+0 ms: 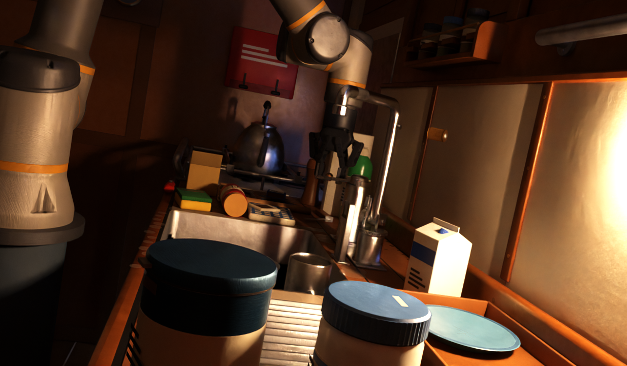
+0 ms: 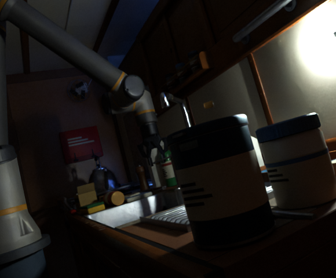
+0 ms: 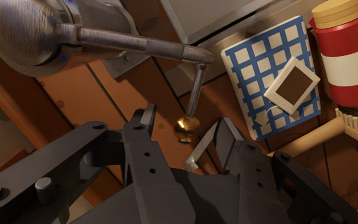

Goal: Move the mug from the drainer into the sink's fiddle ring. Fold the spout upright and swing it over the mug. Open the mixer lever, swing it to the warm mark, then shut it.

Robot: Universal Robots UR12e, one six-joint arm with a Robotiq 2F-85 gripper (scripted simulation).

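The steel mug stands in the sink's near right corner, behind the two big canisters. The spout stands upright on its base, its top arm reaching left. The mixer body stands left of the spout. Its thin lever runs out from the domed top. A short rod with a brass knob hangs at the lever's end. My gripper hangs above the lever end, with the knob showing between the fingers in the wrist camera. My gripper is open and holds nothing.
Two large lidded canisters stand on the counter in front of the drainer. A milk carton and blue plate lie right. A green-capped bottle, pepper mill, checked cloth, red jar and kettle crowd the counter behind.
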